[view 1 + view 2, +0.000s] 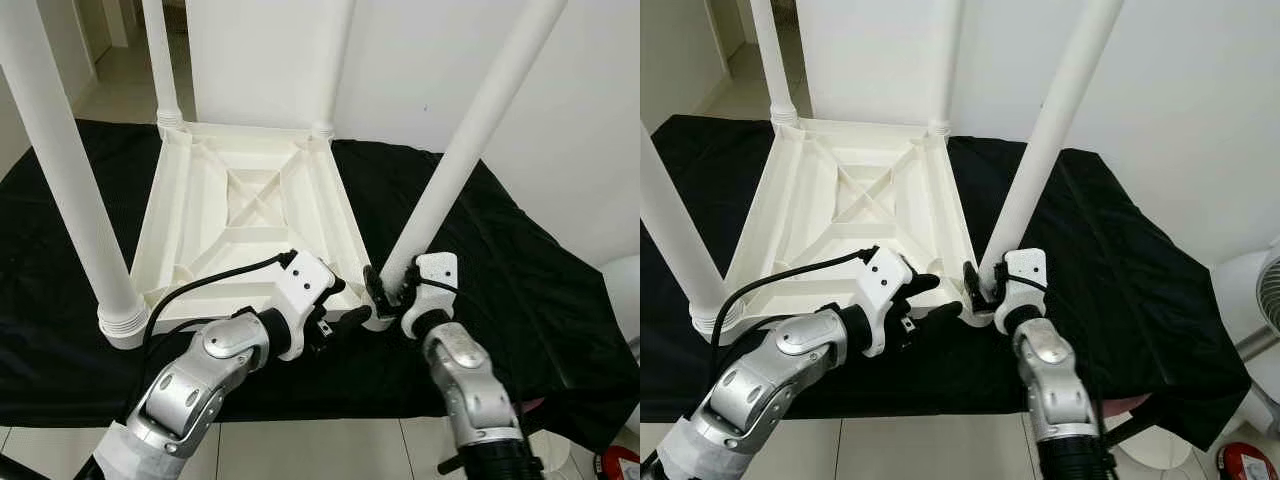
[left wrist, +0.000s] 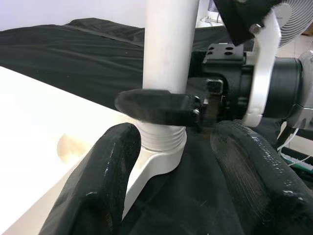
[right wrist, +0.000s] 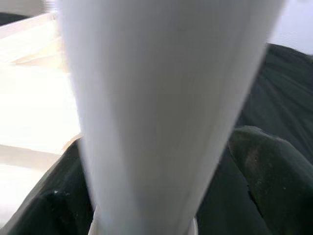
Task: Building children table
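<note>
right tool (image 1: pixel 385 288) | seemingly clamps table leg (image 1: pixel 470 140) base | left tool (image 1: pixel 335 322) beside

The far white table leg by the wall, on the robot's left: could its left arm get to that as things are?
Probably not without moving. The left gripper sits at the near corner of the upturned white plastic tabletop, and the far white table leg stands across the whole tabletop.

Black cloth (image 1: pixel 520 270), white fan (image 1: pixel 1265 290).
</note>
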